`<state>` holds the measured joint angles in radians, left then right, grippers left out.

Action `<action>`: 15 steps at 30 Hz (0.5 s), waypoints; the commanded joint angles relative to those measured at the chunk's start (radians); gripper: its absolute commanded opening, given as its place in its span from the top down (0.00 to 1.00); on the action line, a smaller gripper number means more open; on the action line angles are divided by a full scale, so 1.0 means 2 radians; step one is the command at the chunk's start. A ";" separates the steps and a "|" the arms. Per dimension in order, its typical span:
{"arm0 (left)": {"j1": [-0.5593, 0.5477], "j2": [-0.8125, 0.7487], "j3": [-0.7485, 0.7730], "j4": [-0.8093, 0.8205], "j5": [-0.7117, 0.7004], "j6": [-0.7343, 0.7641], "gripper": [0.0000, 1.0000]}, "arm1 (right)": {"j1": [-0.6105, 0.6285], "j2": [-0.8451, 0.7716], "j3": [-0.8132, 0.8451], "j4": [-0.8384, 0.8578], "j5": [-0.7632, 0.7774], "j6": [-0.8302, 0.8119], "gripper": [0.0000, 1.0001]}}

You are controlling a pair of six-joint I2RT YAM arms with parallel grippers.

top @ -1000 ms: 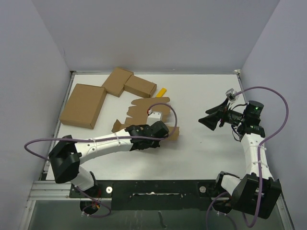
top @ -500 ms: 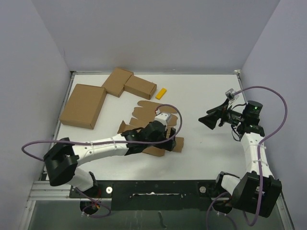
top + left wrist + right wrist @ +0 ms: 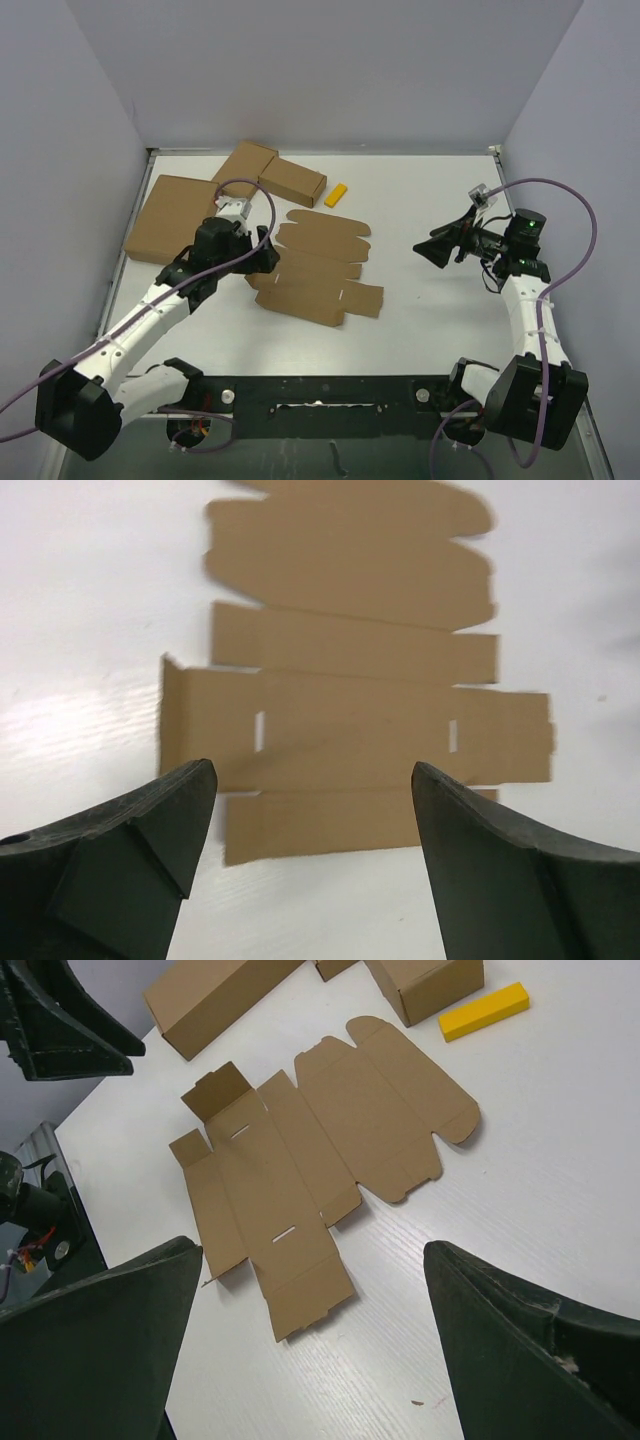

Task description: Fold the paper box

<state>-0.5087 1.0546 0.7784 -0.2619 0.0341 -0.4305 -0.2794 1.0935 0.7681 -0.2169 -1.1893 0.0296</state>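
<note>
Top external view: box (image 3: 322,270), unfolded die-cut sheet, flat mid-desk (image 3: 430,190) with flaps spread ready for creasing; left pincer (image 3: 264,255) open, empty, at its left edge; right pincer (image 3: 432,250) open, empty, well apart, seemingly on standby.

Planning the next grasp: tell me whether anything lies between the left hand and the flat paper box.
Nothing visible does. The open left hand faces the paper box directly at its edge; the yellow block lies beyond the sheet, out of the way.
</note>
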 commanded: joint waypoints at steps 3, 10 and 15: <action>0.032 0.040 -0.003 -0.084 -0.065 0.011 0.22 | 0.005 0.005 -0.004 0.026 -0.005 -0.001 0.02; 0.036 0.109 0.001 -0.058 -0.088 0.013 0.31 | 0.005 0.009 -0.004 0.027 -0.004 -0.003 0.02; 0.036 0.148 0.020 -0.056 -0.103 0.021 0.35 | 0.005 0.009 -0.004 0.026 -0.002 -0.004 0.02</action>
<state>-0.4431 1.3045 0.7681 -0.4080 -0.1272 -0.4114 -0.2737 1.1110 0.7559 -0.2100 -1.1885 0.0299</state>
